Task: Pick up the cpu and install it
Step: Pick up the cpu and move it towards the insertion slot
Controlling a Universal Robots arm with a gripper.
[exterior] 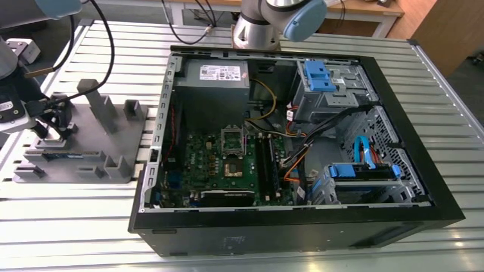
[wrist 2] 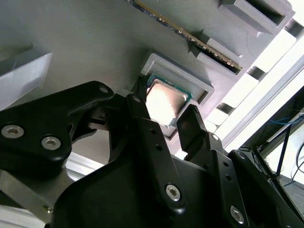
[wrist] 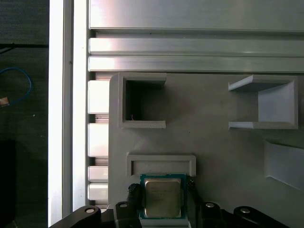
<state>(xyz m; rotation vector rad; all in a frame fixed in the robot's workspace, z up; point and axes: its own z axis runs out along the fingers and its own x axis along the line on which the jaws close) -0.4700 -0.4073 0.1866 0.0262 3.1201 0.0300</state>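
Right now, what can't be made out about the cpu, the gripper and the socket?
First wrist view: most of the gripper, cut off by the picture's edge.
Second wrist view: part of the cpu, hidden behind the gripper.
Exterior view: inside of the motherboard socket, too small to judge.

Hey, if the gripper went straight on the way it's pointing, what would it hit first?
Most likely the cpu, lying in its pocket on the grey tray directly ahead of the gripper in both wrist views. How near it is I cannot tell.
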